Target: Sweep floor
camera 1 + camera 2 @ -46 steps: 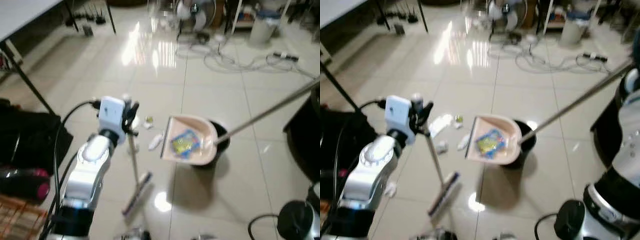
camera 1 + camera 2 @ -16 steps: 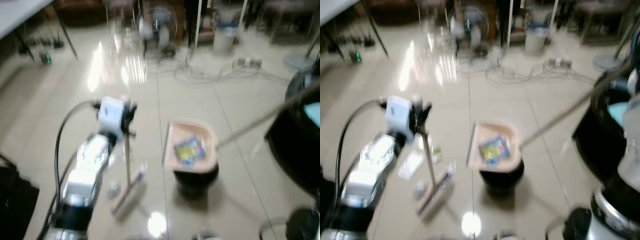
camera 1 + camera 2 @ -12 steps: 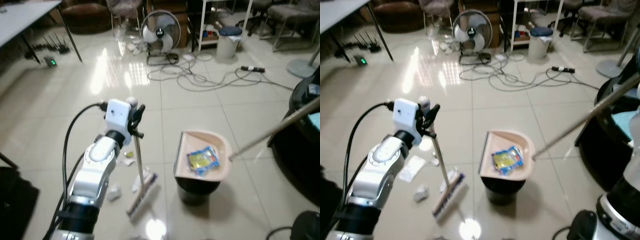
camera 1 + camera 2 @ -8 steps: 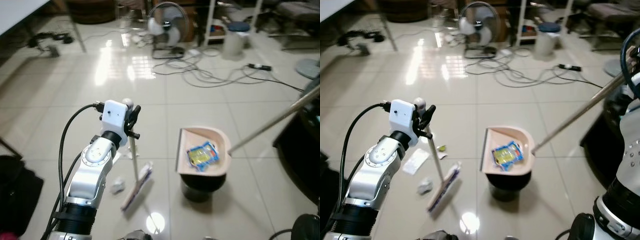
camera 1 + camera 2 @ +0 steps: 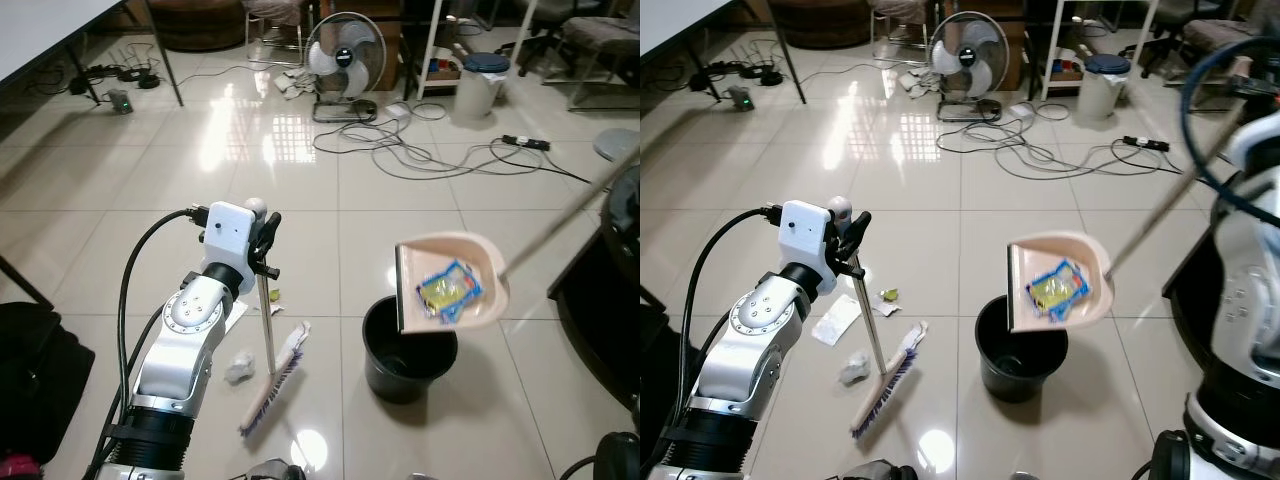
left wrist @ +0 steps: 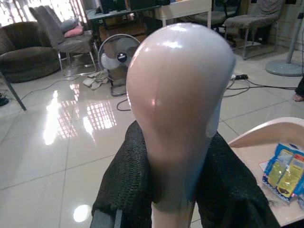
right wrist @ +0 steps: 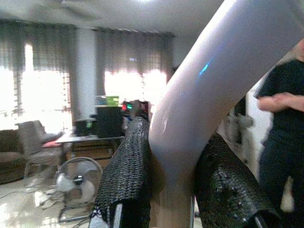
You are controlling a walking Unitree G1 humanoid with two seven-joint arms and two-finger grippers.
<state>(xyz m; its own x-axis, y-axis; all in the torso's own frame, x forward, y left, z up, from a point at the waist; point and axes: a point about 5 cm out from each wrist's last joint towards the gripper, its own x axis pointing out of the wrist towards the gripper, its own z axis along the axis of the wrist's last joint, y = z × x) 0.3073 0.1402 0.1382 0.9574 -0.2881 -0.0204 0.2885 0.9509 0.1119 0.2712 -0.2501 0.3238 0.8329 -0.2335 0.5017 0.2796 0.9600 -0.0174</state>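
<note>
Left gripper point(image 5: 262, 240): clamped on broom point(image 5: 271, 340) handle top.
Right gripper point(image 7: 173, 190): closed around dustpan point(image 5: 452, 290) handle.
Dustpan: tilted over black bucket point(image 5: 405, 358), snack packet point(image 5: 447, 292) inside.
Broom head: 9 o'clock of bucket.

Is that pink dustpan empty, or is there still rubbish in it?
Not empty. The dustpan is tilted over the black bucket, and a blue and yellow wrapper lies inside it.

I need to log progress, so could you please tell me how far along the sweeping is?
Done: a wrapper lies in the dustpan. In hand: the dustpan tilts above the black bucket; the left gripper holds the broom. Left: scraps on the floor.
</note>
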